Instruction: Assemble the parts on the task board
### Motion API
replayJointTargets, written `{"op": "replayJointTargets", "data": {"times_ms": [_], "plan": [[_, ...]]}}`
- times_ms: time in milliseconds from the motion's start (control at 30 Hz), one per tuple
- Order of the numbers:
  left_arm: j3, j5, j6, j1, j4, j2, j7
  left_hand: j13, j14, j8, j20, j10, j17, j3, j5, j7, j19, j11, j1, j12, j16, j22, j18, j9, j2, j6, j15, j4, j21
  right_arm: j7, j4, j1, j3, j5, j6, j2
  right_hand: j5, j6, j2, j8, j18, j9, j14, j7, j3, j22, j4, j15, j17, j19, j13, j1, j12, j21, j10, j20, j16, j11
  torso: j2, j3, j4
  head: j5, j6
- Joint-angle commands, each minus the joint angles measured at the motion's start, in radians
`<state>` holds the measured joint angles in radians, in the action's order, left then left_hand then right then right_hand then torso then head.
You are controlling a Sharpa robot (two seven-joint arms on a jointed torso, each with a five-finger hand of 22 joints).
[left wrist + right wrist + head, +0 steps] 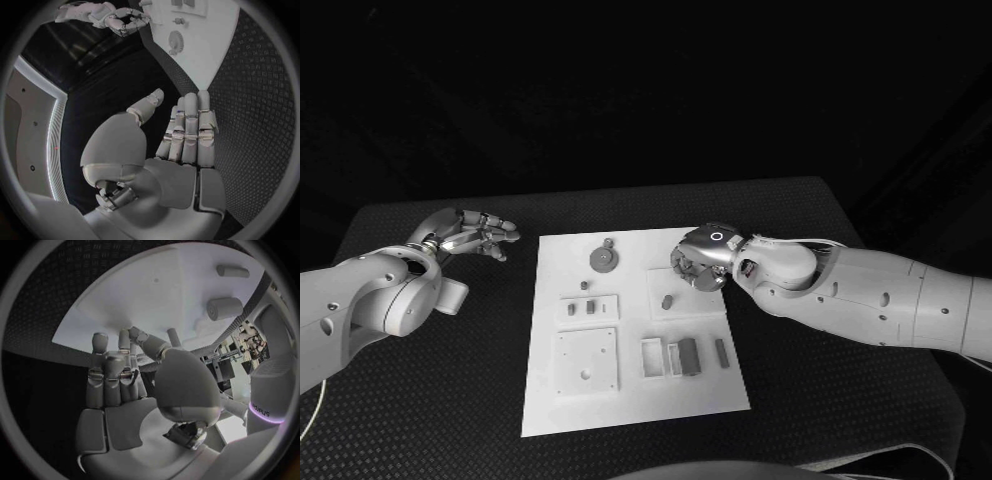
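Black table (444,400) carries the white board (635,408) with parts (684,355) laid out for assembly; right hand (702,258) hovers at its far right corner, grasp indiscernible, left hand (470,236) released off its left edge.

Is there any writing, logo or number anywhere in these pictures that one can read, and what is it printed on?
"sharpa": a short dark word on a white curved body in the right wrist view, above a lit ring; it is upside down.
Task board: no writing to be seen.
Parts, such as the round part: no marks legible.
Left hand and right hand: no readable labels.
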<state>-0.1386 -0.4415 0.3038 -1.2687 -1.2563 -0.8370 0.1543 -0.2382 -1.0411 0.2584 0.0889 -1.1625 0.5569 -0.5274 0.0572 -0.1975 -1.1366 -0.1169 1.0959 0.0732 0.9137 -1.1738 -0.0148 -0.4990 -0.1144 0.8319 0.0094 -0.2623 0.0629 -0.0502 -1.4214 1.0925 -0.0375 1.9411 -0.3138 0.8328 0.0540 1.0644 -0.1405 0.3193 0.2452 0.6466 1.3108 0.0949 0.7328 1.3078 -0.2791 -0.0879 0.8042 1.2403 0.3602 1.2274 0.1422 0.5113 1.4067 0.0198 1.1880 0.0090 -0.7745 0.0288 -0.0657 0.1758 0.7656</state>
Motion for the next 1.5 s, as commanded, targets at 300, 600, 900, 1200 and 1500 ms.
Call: {"op": "replayJointTargets", "data": {"times_ms": [300, 600, 900, 1200, 1500], "plan": [[0.001, -0.002, -0.006, 0.0, 0.0, 0.002, 0.01, -0.002, -0.008, 0.005, 0.002, 0.008, 0.001, 0.005, -0.005, 0.001, -0.008, 0.0, -0.002, -0.004, -0.003, 0.002, -0.019, 0.0, 0.003, -0.006, -0.002, -0.002, 0.004, 0.003, 0.001, 0.001, 0.006, -0.016, -0.001, -0.003, 0.006, 0.006, -0.001, 0.006, 0.017, 0.008, -0.003, -0.001, 0.005, 0.024, -0.001, -0.012, 0.001, 0.003, 0.002, -0.015, -0.003, 0.004, -0.003, -0.003, 0.006, 0.001, 0.0, 0.0007, -0.0008, 0.0, 0.0], [0.001, -0.002, -0.007, 0.0, -0.002, 0.001, 0.009, -0.002, -0.008, 0.005, 0.002, 0.008, 0.001, 0.005, -0.005, 0.001, -0.008, 0.0, -0.002, -0.004, -0.003, 0.003, -0.019, 0.0, 0.003, -0.006, -0.002, -0.002, 0.004, 0.005, 0.009, 0.001, 0.006, -0.034, 0.028, -0.003, 0.006, 0.003, -0.002, 0.004, 0.017, 0.012, -0.006, 0.001, 0.007, 0.023, 0.001, -0.011, 0.0, 0.0, 0.006, -0.018, -0.005, 0.004, -0.007, -0.002, 0.005, 0.002, 0.0, 0.0008, 0.0002, 0.0, 0.0], [0.001, -0.002, -0.006, 0.0, -0.003, -0.001, 0.008, -0.003, -0.008, 0.005, 0.002, 0.008, 0.001, 0.006, -0.005, 0.001, -0.008, 0.0, -0.002, -0.004, -0.003, 0.003, -0.019, 0.0, 0.002, -0.007, -0.002, -0.002, 0.004, 0.018, 0.028, 0.004, 0.005, -0.082, 0.034, -0.008, 0.006, -0.113, -0.069, -0.07, 0.017, -0.013, -0.014, 0.05, 0.011, 0.022, 0.042, 0.03, -0.013, -0.016, -0.011, -0.041, -0.066, 0.0, -0.109, 0.006, -0.005, 0.045, 0.0, 0.0007, -0.0005, 0.0, 0.0], [0.001, -0.002, -0.005, 0.0, -0.004, -0.001, 0.008, -0.003, -0.008, 0.005, 0.002, 0.009, 0.001, 0.006, -0.005, 0.001, -0.008, 0.0, -0.002, -0.004, -0.003, 0.004, -0.02, 0.0, 0.002, -0.007, -0.002, -0.002, 0.004, 0.02, 0.031, 0.005, 0.005, -0.087, 0.056, -0.009, 0.006, -0.165, -0.128, -0.106, 0.017, -0.047, -0.033, 0.054, 0.001, 0.022, 0.091, 0.068, -0.016, -0.032, -0.06, -0.048, -0.079, -0.002, -0.224, 0.011, 0.001, 0.085, 0.0, 0.0003, 0.0006, 0.0, 0.0], [0.001, -0.002, -0.005, 0.0, -0.004, -0.003, 0.009, -0.003, -0.008, 0.005, 0.002, 0.009, 0.002, 0.006, -0.005, 0.001, -0.008, 0.0, -0.001, -0.004, -0.003, 0.004, -0.02, 0.0, 0.003, -0.007, -0.002, -0.002, 0.004, 0.026, 0.019, 0.005, 0.005, -0.075, 0.067, -0.007, 0.005, -0.108, -0.123, -0.074, 0.017, -0.044, -0.03, 0.053, -0.008, 0.023, 0.102, 0.057, -0.018, -0.03, -0.061, -0.034, -0.054, 0.005, -0.183, 0.01, 0.012, 0.072, 0.0, 0.0008, -0.0008, 0.002, 0.002]]}}
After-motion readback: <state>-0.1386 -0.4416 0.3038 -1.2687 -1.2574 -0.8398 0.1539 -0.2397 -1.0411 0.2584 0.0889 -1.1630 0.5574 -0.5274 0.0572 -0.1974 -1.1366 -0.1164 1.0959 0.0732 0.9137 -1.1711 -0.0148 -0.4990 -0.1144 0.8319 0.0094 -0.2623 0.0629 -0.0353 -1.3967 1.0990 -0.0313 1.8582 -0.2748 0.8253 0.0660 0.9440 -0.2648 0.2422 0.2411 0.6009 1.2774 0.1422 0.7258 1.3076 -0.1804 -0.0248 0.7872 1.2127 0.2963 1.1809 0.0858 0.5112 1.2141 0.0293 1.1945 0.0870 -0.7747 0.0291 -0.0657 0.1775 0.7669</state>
